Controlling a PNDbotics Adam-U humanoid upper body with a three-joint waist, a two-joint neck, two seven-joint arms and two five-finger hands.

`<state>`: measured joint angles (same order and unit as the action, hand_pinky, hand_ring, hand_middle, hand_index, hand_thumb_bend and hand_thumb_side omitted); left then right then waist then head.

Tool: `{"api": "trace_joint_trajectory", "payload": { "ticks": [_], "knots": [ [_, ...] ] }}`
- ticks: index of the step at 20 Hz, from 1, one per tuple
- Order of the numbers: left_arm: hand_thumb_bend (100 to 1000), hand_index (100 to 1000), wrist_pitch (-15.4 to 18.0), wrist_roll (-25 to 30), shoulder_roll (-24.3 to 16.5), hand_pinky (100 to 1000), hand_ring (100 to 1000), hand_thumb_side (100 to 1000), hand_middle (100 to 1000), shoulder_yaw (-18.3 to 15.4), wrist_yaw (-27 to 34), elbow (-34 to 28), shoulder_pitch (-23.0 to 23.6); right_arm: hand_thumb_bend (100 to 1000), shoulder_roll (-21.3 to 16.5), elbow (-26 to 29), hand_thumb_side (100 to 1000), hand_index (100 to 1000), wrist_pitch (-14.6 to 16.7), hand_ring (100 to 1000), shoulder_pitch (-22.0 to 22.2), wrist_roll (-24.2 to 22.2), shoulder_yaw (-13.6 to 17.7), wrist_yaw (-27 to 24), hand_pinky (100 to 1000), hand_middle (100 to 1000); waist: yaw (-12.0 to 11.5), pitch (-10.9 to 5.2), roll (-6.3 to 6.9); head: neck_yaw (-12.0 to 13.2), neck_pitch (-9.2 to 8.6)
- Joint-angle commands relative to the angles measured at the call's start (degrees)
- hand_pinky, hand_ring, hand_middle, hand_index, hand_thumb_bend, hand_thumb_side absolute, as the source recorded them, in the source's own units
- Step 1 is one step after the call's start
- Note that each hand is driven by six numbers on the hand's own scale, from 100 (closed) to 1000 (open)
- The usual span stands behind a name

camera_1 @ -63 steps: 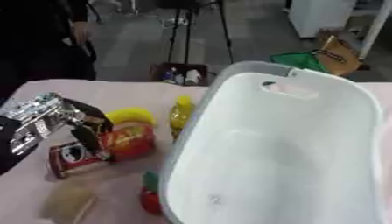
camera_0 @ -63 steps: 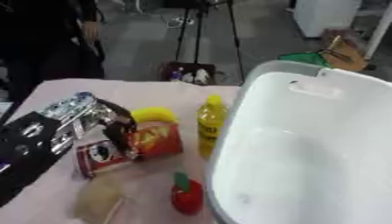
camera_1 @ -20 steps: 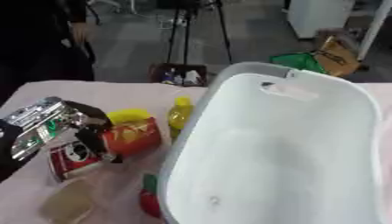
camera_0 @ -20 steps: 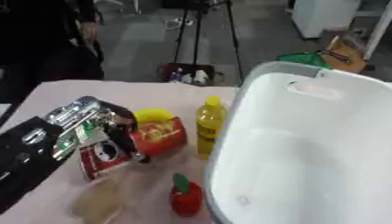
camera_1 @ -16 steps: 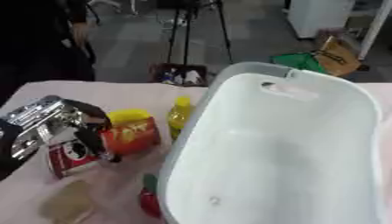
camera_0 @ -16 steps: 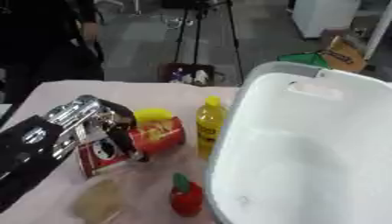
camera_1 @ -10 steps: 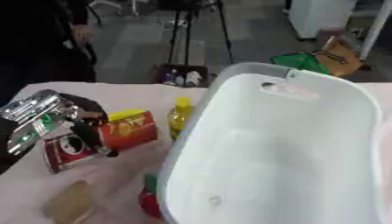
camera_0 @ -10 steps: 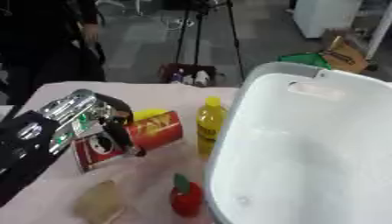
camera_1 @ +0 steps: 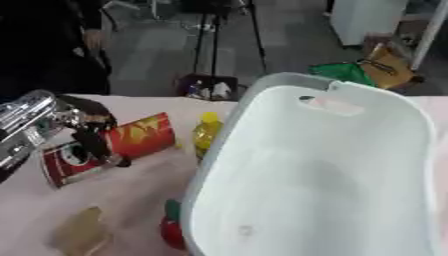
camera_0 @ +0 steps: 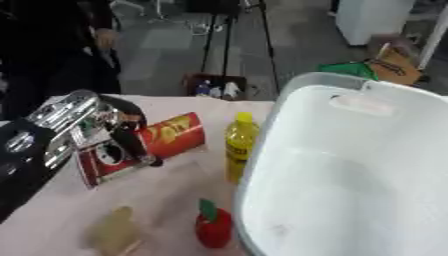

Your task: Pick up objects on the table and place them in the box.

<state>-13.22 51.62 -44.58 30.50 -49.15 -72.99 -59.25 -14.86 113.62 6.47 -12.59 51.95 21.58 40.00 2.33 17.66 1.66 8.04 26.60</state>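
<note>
- Sitting empty, the white box (camera_0: pixel 350 165) shows nothing placed yet; every item is left.
- Nearest, a tan lump (camera_0: pixel 112 232) and red toy fruit (camera_0: pixel 213 227) lie at six o'clock.
- Farther, the left hand (camera_0: pixel 92 122) curls round the red can (camera_0: pixel 140 145), which looks lifted; yellow bottle (camera_0: pixel 239 145) at three o'clock of it.

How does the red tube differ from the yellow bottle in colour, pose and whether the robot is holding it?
The red tube is red with a printed label; the yellow bottle is yellow with dark print on its label. The tube is tilted on its side in the left hand; the bottle stands upright, untouched, beside the white box. Both are outside the box.
</note>
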Motion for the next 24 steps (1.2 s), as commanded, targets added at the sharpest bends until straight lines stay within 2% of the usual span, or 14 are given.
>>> {"api": "trace_joint_trajectory", "payload": {
  "ticks": [1, 12, 19, 24],
  "knots": [
    [310, 671, -1.24, 0.35, -2.76, 659, 605, 744, 522, -2.01, -0.27, -1.77, -1.95, 100, -1.86, 0.97, 707, 694, 0.03, 538, -0.16, 0.01, 0.52, -0.10, 716, 554, -0.13, -1.68, -0.07, 0.13, -0.57],
    [326, 660, -3.05, 0.35, -1.69, 651, 597, 756, 518, -5.78, -0.81, -2.07, -6.65, 100, -2.32, 0.97, 709, 694, -0.09, 539, 0.32, 0.01, 0.48, 0.02, 716, 555, -0.04, -2.77, 0.36, 0.36, 0.11],
    [328, 656, -2.46, 0.35, -0.31, 646, 592, 764, 513, -7.61, -2.73, 0.98, -10.33, 100, -2.69, 0.97, 710, 694, -0.18, 540, 0.61, 0.01, 0.48, 0.11, 715, 556, -0.17, -3.48, 0.70, 0.34, 0.66],
    [336, 652, -1.73, 0.35, 2.23, 637, 584, 765, 507, -8.41, -3.33, 2.77, -14.15, 100, -2.81, 0.97, 710, 694, -0.31, 541, 0.88, 0.01, 0.42, 0.07, 716, 556, -0.27, -4.00, 0.80, 0.50, 1.15]
  ]
}}
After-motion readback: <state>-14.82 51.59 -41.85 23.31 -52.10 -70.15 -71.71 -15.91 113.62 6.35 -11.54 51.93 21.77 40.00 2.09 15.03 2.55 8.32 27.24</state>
